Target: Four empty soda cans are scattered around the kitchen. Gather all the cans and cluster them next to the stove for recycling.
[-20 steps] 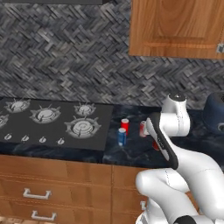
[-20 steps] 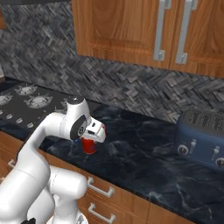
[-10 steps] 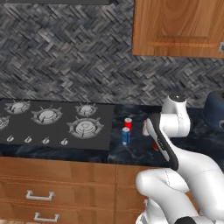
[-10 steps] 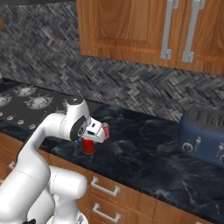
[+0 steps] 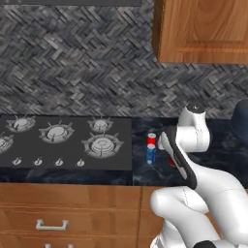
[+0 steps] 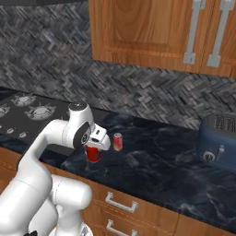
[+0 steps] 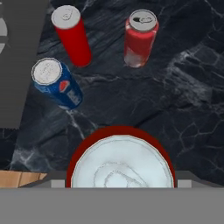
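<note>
My gripper is shut on a red soda can just over the dark counter, to the right of the stove. In the hand view that can's silvery top sits between my jaws. Beyond it stand three more cans: a blue one by the stove's edge, a slim red one and a paler red one. From the left base view the blue can and a red can stand just right of the cooktop, with my forearm hiding the gripper. Another red can stands right of the hand.
A dark blue toaster stands on the counter far to the right. Wooden wall cabinets hang above, and drawers run below the counter's front edge. The herringbone tile wall closes the back.
The whole scene has slid slightly to the right in both base views, so the camera moved left. The arm keeps its pose with the red can still in the gripper.
</note>
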Motion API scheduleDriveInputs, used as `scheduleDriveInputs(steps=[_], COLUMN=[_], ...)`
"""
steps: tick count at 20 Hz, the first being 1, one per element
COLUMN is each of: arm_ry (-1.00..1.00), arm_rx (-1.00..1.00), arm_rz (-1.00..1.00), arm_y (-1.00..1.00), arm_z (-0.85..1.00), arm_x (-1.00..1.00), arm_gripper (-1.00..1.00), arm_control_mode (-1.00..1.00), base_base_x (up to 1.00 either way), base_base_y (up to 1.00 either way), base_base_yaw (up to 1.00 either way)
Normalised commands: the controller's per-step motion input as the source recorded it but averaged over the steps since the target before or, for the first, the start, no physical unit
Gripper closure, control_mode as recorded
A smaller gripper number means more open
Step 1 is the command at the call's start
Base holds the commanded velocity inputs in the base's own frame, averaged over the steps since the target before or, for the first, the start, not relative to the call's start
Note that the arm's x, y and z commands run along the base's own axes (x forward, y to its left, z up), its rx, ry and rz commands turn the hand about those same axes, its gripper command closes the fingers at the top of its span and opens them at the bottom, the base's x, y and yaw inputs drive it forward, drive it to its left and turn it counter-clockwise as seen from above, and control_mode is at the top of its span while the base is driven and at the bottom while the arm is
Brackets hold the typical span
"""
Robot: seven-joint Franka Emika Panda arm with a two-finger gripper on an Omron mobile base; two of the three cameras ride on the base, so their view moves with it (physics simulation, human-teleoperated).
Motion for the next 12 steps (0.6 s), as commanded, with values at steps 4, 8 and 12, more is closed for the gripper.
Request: scheduleDriveInputs(steps=[4, 8, 12], arm_ry=[0.0, 0.0, 0.0], arm_rx=[0.0, 0.0, 0.0], arm_rz=[0.0, 0.0, 0.0], arm_y=[0.0, 0.0, 0.0], arm_z=[0.0, 0.0, 0.0], arm_x=[0.0, 0.0, 0.0], arm_gripper=[1.0, 1.0, 1.0], arm_control_mode=[1.0, 1.0, 1.0], base_base_x=[0.33, 0.26, 0.27], base_base_y=[0.1, -0.06, 0.01], base_base_yaw=[-0.01, 0.0, 0.0])
